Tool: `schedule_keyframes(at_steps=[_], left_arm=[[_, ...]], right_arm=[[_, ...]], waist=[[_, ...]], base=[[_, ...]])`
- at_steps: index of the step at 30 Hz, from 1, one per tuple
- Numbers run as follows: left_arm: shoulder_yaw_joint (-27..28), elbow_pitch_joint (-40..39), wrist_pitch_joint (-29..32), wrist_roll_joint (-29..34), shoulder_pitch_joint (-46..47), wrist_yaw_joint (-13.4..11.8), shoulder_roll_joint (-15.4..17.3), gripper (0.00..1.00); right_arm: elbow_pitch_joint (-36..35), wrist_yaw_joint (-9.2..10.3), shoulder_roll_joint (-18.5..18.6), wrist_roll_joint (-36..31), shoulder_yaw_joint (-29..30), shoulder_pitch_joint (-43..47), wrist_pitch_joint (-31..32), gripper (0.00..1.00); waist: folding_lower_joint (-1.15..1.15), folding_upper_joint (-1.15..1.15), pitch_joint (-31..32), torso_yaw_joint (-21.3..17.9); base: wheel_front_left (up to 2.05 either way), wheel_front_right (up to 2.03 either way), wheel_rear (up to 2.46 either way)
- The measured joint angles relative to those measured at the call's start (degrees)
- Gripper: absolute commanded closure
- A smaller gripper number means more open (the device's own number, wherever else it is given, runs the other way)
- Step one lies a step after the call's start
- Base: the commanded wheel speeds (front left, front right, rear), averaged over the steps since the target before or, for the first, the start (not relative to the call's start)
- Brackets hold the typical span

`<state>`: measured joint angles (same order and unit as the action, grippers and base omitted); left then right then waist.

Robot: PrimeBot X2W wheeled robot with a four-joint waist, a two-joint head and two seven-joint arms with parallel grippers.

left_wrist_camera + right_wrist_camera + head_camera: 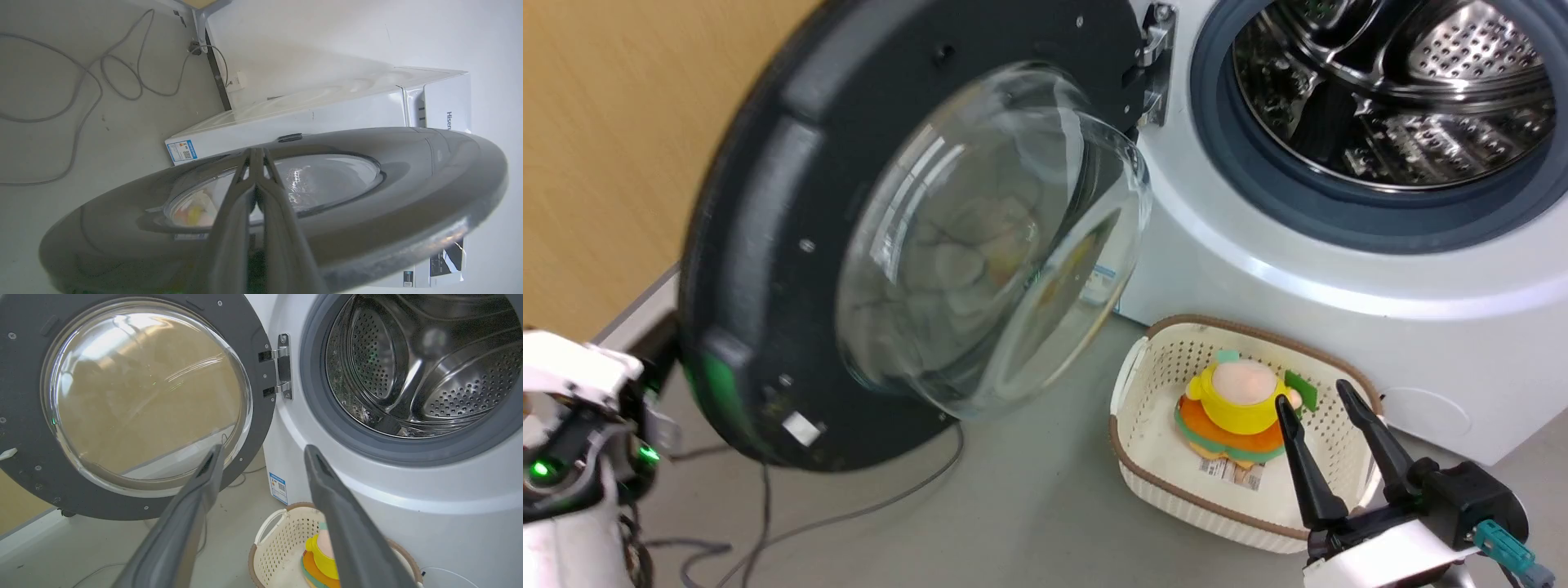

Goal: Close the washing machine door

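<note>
The washing machine door (768,204) stands swung wide open, its black disc and bulging glass window (988,245) facing me, hung on a metal hinge (1156,65). The white washing machine (1339,269) shows its grey gasket and steel drum (1396,82). In the left wrist view my left gripper (255,152) is shut, with nothing in it, and its fingers lie along the outer face of the door (408,183). My left wrist (572,392) sits by the door's free edge. My right gripper (1315,400) is open over the basket, apart from the door (24,457).
A cream perforated basket (1143,482) with a yellow and orange toy (1241,400) stands on the floor in front of the machine. Grey cables (849,514) trail across the floor under the door. A tan wall (605,122) is behind the door.
</note>
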<state>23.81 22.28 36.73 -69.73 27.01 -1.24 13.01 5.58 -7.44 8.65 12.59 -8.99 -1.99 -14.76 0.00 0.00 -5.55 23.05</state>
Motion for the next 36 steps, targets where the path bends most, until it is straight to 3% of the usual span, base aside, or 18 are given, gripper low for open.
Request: schedule_keyframes(at_steps=[10, 20, 27, 31, 36], left_arm=[[-6.4, -11.0, 10.3, -2.1, -9.1, -0.2, -5.3, 1.00], [-13.4, -22.4, 14.1, -5.9, -18.3, -4.0, -9.3, 1.00], [-20.8, -27.0, 8.0, -13.9, -22.2, -6.7, -9.7, 1.00], [-27.1, -27.2, 2.3, -17.3, -22.5, -6.5, -9.8, 1.00], [-33.9, -25.1, -5.1, -19.8, -21.8, -4.0, -10.1, 1.00]], right_arm=[[0.7, 0.00, -1.5, -0.5, 2.6, 0.8, 0.0, 0.00], [2.6, 0.00, -3.3, -1.1, 5.0, 2.2, 0.0, 0.00], [2.9, 0.00, -3.7, -1.5, 5.1, 2.2, -0.1, 0.00], [3.0, 0.00, -3.7, -1.5, 5.1, 2.1, -0.1, 0.00], [3.0, 0.00, -3.6, -1.5, 4.9, 2.1, -0.1, 0.00]], waist=[[0.00, 0.00, 2.6, -1.8], [0.00, 0.00, 4.1, -6.8], [0.00, 0.00, 4.0, -12.8], [0.00, 0.00, 3.4, -16.9], [0.00, 0.00, 2.4, -22.2]], base=[[0.00, 0.00, 0.00], [0.00, 0.00, 0.00], [0.00, 0.00, 0.00], [0.00, 0.00, 0.00], [0.00, 0.00, 0.00]])
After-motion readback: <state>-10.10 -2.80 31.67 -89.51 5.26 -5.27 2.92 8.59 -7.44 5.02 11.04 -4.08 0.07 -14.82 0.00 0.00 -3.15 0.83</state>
